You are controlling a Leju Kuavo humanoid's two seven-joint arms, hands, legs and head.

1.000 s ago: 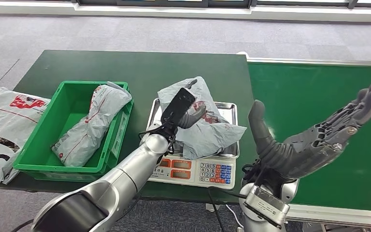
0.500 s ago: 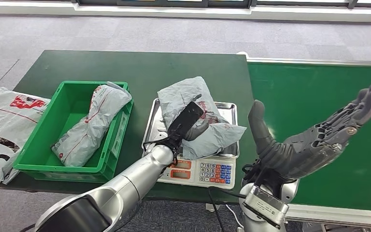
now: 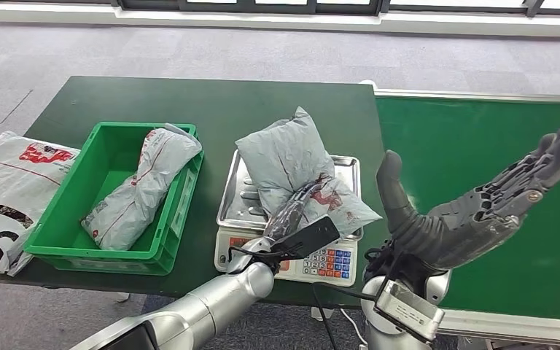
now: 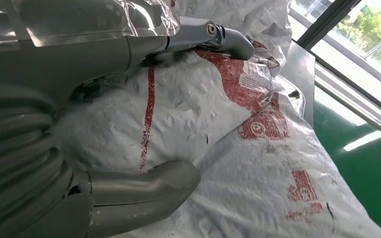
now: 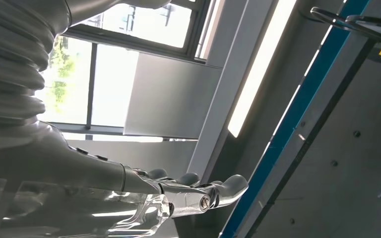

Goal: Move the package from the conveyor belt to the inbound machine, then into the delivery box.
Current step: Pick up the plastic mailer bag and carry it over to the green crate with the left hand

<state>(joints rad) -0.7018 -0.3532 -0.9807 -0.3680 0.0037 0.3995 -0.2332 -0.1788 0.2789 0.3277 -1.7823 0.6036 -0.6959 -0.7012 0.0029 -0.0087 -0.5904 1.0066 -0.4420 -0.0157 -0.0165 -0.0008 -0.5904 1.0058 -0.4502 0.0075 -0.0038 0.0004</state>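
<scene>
One dark green table [image 3: 189, 102], grey carpet [image 3: 58, 51]

A dark green table [image 3: 211, 98] stands on grey carpeted floor [image 3: 189, 51]; a flat white plastic bag with red and black print [image 3: 4, 189] lies at the table's left edge, partly overhanging

L hand [image 3: 297, 213] drew back; package [image 3: 292, 157] shifted.

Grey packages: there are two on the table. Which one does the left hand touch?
The package on the scale; the left hand touches its near edge. The other package lies untouched in the green box.
</scene>
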